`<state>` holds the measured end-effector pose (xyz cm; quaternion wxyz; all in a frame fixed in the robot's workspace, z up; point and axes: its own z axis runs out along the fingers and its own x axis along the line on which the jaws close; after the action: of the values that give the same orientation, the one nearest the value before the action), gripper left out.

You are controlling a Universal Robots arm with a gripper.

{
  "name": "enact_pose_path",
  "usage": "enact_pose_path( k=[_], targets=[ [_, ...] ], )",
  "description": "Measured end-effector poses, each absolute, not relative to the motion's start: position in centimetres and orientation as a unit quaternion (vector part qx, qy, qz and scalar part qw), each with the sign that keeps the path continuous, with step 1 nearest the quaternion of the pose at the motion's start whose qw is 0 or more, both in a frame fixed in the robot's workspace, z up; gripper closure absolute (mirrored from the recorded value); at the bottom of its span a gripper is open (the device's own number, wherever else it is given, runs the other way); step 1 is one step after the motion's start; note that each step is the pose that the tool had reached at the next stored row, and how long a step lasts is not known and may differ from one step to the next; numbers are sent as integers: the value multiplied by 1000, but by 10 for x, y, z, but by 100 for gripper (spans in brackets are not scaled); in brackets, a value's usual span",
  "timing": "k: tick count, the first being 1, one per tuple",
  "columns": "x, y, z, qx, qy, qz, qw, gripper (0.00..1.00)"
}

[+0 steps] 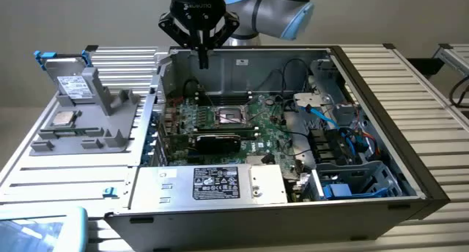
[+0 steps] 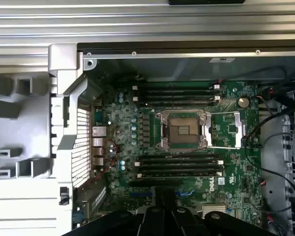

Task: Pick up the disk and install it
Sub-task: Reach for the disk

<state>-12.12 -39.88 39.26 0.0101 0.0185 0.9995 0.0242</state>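
Observation:
The disk point(image 1: 73, 85), a silver-grey drive with a white label in a blue frame, leans upright in the grey holder point(image 1: 110, 101) at the exterior view's left, outside the computer case. My gripper point(image 1: 203, 59) hangs above the case's rear left corner, well to the right of the disk and apart from it. Its dark fingers are pressed together with nothing between them. In the wrist view the gripper point(image 2: 163, 214) looks straight down on the green motherboard point(image 2: 137, 132) and its open CPU socket point(image 2: 182, 130).
A small square CPU chip point(image 1: 62, 118) lies on the grey holder below the disk. Inside the case point(image 1: 396, 153) sit a silver box with a black label point(image 1: 219, 183), cables point(image 1: 322, 112) and a metal bay with blue parts point(image 1: 352, 183). The slatted table point(image 1: 66, 178) surrounds it.

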Motion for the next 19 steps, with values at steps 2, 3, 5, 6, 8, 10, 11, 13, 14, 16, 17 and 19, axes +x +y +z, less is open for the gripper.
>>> enact_pose_path(
  k=[2,3,5,6,8,10,11,13,14,16,17,19],
  targets=[
    [-121,-399,393,18,999,24,10,89],
    [-121,-399,393,17,1000,24,10,89],
    [-121,-399,393,17,1000,24,10,89],
    [-121,-399,393,16,1000,24,10,89],
    [-121,-399,393,16,1000,24,10,89],
    [-121,-399,393,15,1000,24,10,89],
    [-121,-399,393,15,1000,24,10,89],
    [-121,-399,393,14,1000,24,10,89],
    [-121,-399,393,14,1000,24,10,89],
    [-122,-399,393,13,1000,24,10,89],
    [-124,-399,393,13,1000,24,10,89],
    [-132,-398,393,13,1000,24,10,89]
  ],
)
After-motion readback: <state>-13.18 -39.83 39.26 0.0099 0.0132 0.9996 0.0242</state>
